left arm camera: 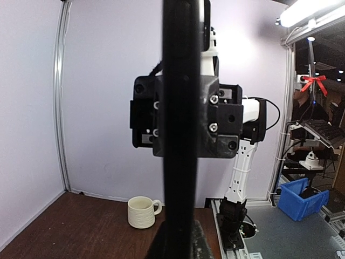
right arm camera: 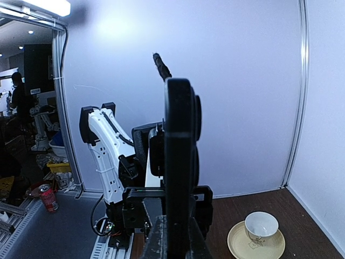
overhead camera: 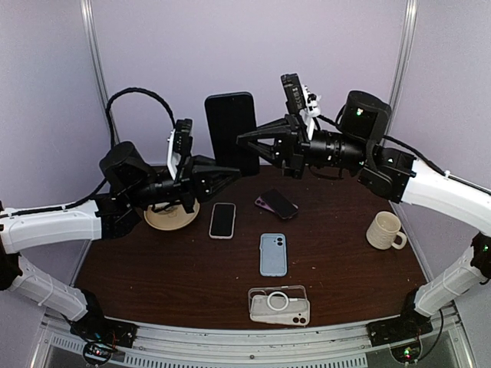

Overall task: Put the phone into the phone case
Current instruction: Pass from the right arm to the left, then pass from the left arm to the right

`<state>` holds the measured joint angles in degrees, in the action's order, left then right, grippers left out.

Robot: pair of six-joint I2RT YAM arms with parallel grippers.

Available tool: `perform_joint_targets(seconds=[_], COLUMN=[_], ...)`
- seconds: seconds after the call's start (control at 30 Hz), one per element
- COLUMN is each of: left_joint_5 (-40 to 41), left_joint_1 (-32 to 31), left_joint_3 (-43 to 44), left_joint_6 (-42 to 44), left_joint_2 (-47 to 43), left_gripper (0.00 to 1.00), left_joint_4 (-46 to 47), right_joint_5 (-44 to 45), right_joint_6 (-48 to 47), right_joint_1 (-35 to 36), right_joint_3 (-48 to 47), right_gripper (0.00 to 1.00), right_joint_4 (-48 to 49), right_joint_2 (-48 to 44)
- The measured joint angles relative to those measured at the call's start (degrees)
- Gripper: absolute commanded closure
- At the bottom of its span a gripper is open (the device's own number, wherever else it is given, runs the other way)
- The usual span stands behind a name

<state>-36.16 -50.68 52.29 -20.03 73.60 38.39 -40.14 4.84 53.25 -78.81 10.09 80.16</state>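
Gripping the black phone point(overhead camera: 229, 126) upright in mid-air at upper centre of the top view, with left gripper point(overhead camera: 232, 173) jaws clamped on its bottom edge and right gripper point(overhead camera: 244, 140) jaws clamped on its right edge. Cannot tell whether cased already. Avoid twisting one grip against the other; press evenly along the edges, well above the blue case point(overhead camera: 273, 254) on the bench point(overhead camera: 153, 268).
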Motion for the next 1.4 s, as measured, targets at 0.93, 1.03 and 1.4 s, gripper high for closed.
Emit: perform_joint_targets(seconds=[0.93, 1.03, 1.4], left_joint_5=[44.39, 44.94, 45.18], left_joint_1=[-5.75, -5.75, -5.75], left_joint_3=[0.11, 0.11, 0.11], left_joint_6=[14.45, 14.62, 14.14], left_joint_2=[1.88, 1.88, 2.10], left_gripper=[1.00, 1.00, 0.95], left_joint_4=[-13.22, -13.20, -13.40], right_joint_5=[47.19, 47.80, 47.41], right_joint_6=[5.03, 5.62, 5.42], right_joint_1=[6.40, 6.56, 6.75], right_joint_3=[-6.47, -6.73, -7.52], right_gripper=[0.06, 0.13, 0.64], right_joint_4=[-5.46, -5.57, -6.38], right_joint_2=[11.26, 11.34, 12.00])
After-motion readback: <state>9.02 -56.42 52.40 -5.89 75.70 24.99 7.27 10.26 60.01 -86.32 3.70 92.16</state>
